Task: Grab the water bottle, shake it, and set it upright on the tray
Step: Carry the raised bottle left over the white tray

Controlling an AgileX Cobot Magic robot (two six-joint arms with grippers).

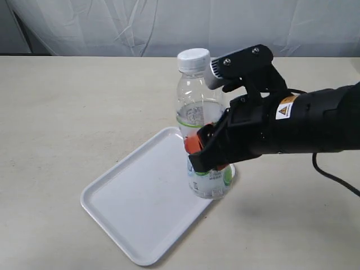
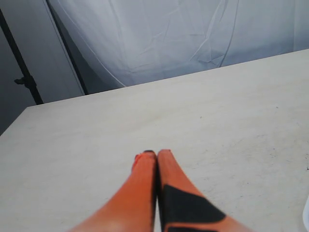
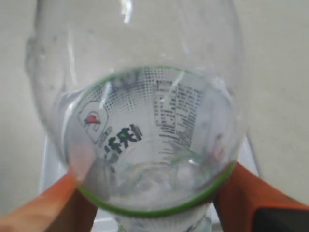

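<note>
The water bottle point(image 1: 194, 107) is upright, clear with a white cap and a green-edged label, and its base is in the air above the right corner of the white tray point(image 1: 140, 208). My right gripper point(image 1: 207, 154) reaches in from the right and is shut on the bottle's lower body, one orange finger on each side. The right wrist view shows the bottle point(image 3: 149, 121) filling the picture between the orange fingers point(image 3: 53, 208) of the right gripper point(image 3: 152, 181). My left gripper point(image 2: 155, 153) is shut on nothing over bare table. It does not appear in the exterior view.
The tray lies slantwise on a beige table point(image 1: 67, 112), with a white curtain point(image 1: 169, 22) behind. A black cable point(image 1: 337, 180) trails from the right arm. A white edge point(image 2: 306, 217) shows at the border of the left wrist view.
</note>
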